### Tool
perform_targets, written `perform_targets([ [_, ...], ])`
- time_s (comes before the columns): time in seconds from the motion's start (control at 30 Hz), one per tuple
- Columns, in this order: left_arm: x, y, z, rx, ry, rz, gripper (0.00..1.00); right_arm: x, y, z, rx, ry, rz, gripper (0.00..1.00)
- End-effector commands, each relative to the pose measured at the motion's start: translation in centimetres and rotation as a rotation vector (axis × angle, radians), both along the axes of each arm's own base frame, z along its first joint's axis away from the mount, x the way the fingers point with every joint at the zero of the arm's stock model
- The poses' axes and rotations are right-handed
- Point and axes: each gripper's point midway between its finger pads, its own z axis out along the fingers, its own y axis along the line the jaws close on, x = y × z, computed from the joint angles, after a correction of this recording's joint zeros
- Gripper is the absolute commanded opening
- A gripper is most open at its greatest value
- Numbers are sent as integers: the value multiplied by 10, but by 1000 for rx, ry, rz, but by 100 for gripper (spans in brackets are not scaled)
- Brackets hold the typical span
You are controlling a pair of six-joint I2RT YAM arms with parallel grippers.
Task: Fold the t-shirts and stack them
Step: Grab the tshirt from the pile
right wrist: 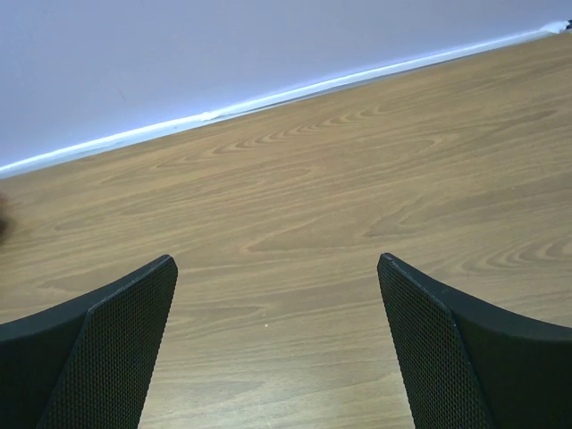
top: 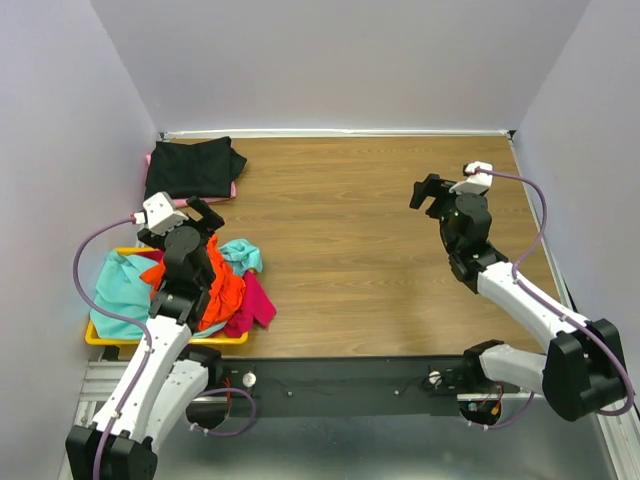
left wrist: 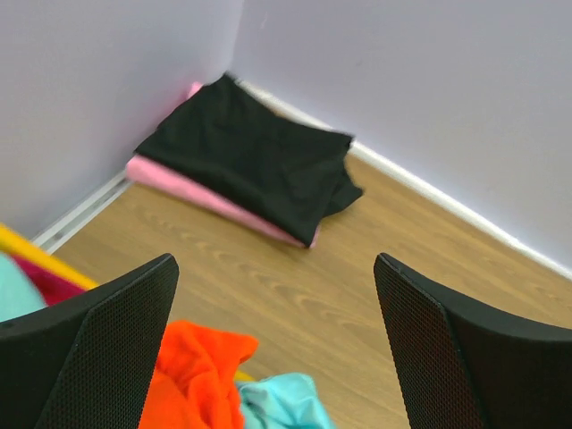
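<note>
While the left gripper [top: 203,212] hovered over a heap of shirts, its fingers were spread wide and held nothing. The heap lay in a yellow tray [top: 100,338] at the near left of the worktop [top: 350,230]. A crumpled orange shirt [top: 228,285] sat uppermost, a teal shirt [top: 118,285] spilled to the left, and a magenta shirt [top: 258,303] hung over the tray's right rim. In the far left corner a black shirt [left wrist: 250,156] lay folded on a pink shirt [left wrist: 179,183]. The right gripper [top: 430,193] hung above bare wood on the right, well apart from all cloth, likewise spread wide and empty.

The step in hand appeared to be picking the next shirt, with two stacked and at least three left to fold. The next move probably called for lowering the left gripper onto a raised fold of the orange shirt. It would need to pinch that layer alone and lift it free of the teal and magenta shirts. The shirt could then be carried to the open middle, where the right gripper could help spread it.

The left arm covered the middle of the heap, so how the shirts tangled could not be told, nor whether more lay beneath. The left wrist view was soft and caught only part of the heap. Most of the pink shirt was hidden under the black one.
</note>
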Motion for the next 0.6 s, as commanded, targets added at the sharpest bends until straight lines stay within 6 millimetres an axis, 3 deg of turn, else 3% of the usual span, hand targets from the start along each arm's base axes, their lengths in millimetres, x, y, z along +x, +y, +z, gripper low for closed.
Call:
perform_targets([
  [0.0, -9, 23, -16, -14, 96, 156, 98, -5, -10, 4, 25, -2, -54, 100],
  [0.13, -4, 23, -24, 8, 144, 166, 98, -4, -11, 5, 36, -1, -69, 100],
  [0.37, 16, -1, -43, 138, 252, -14, 98, -6, -20, 4, 52, 3, -119, 100],
  [0.57, 22, 0, -63, 174, 361, -6, 98, -6, -19, 5, 66, 1, -118, 100],
])
